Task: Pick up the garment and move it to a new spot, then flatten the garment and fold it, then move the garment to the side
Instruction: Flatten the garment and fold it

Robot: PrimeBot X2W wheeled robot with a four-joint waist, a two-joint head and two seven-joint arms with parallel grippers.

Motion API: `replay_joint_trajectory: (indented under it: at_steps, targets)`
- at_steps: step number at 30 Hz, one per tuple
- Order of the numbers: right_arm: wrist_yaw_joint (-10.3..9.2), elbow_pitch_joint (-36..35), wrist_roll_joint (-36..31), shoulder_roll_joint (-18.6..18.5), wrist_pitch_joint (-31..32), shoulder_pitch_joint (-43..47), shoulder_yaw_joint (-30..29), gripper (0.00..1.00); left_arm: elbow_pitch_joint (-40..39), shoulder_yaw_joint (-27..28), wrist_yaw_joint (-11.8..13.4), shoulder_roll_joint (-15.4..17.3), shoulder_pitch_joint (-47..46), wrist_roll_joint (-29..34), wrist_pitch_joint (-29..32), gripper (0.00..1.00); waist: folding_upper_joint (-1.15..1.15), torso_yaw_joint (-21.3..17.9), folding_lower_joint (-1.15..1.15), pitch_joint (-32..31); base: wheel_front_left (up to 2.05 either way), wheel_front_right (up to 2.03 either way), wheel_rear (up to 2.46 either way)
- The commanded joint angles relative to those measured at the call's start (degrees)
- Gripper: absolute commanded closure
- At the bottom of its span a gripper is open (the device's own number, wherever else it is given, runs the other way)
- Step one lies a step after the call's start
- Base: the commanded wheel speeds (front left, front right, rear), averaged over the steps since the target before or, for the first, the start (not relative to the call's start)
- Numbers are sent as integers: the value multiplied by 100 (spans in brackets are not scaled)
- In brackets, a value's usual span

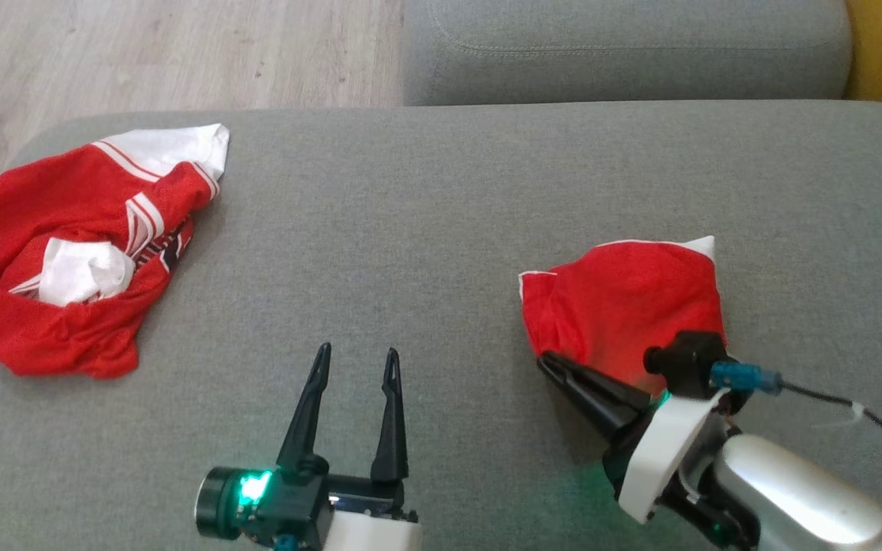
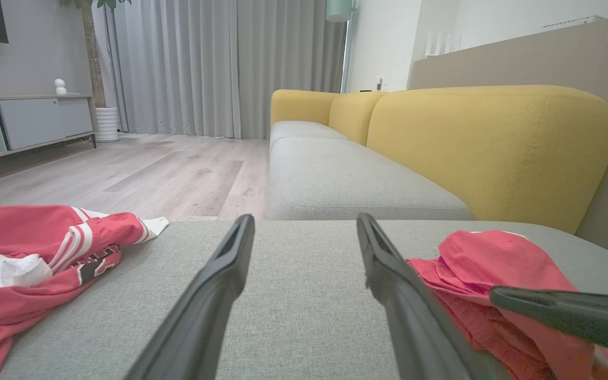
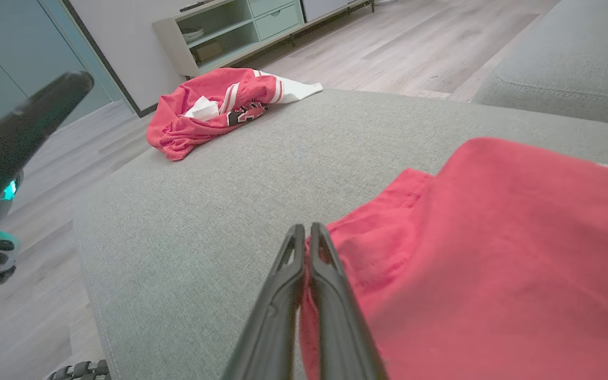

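At the bottom centre of the head view, the left gripper (image 1: 358, 352) points up the frame with its two dark fingers spread wide and nothing between them. It hovers over bare grey cushion (image 1: 426, 229).

At the lower right, the right gripper (image 1: 548, 363) has its fingers pressed tightly together. Their tips are at the near left edge of the folded red garment (image 1: 625, 298). In the right wrist view, red cloth lies against the closed fingers. Whether a thin fold is nipped between them cannot be told.

The garment sits right of centre as a compact, rounded bundle with a thin white trim. It looks light, soft and limp, so it would likely sag and unfold if lifted by one corner. The layered hem edge near the fingers, pinched through all layers, seems the safest hold. The cushion's woven fabric should grip the cloth a little if it is dragged.

Farther off, at the left edge of the frame, a crumpled red and white jersey (image 1: 66, 245) lies well apart. Beyond, along the top, are a second grey seat (image 1: 625, 53) and pale wood floor (image 1: 142, 53).
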Motion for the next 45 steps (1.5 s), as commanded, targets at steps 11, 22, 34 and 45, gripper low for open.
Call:
replay_joint_trajectory:
  at_steps: [11, 22, 34, 45]
  targets:
    - [26, 6, -702, 458, -929, 734, -1680, 0, -331, 409, 3, -14, 122, 113, -46, 0, 0, -230, 0, -358, 0, 0, 0]
    - [26, 588, -1984, 1009, -1066, 1947, -3838, 100, -611, 814, 7, -14, 591, 268, -46, 0, 0, -282, 0, -680, 0, 0, 0]
    - [26, 2028, -2433, 1588, -937, 600, -4095, 100, -607, 561, -57, -14, 594, 291, -46, 0, 0, 501, 0, -492, 0, 0, 0]
    - [26, 4197, -2787, 2187, -933, -563, -3879, 100, -538, 200, 100, -14, 329, 104, -46, 0, 0, 1078, 0, -87, 0, 0, 0]
